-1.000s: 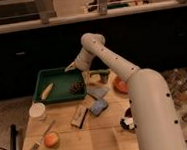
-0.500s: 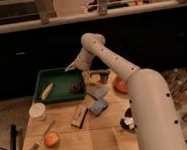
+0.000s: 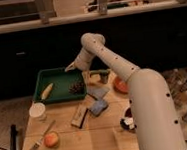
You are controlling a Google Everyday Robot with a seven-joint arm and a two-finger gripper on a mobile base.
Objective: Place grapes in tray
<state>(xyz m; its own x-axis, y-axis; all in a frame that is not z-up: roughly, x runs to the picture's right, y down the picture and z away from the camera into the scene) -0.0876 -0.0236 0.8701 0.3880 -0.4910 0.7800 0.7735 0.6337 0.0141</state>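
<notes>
Your grapes (image 3: 77, 86) sit in the tray (image 3: 51, 74) at the bench's far-left corner; the gripper (image 3: 69, 68) hovers above, so this looks delivered.

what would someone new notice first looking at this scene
The big white arm sweeps from the lower right up and over the wooden table, its gripper hovering above the far side of the dark green tray. Inside the tray lie the grapes at right and a yellow corn-like item at left.
</notes>
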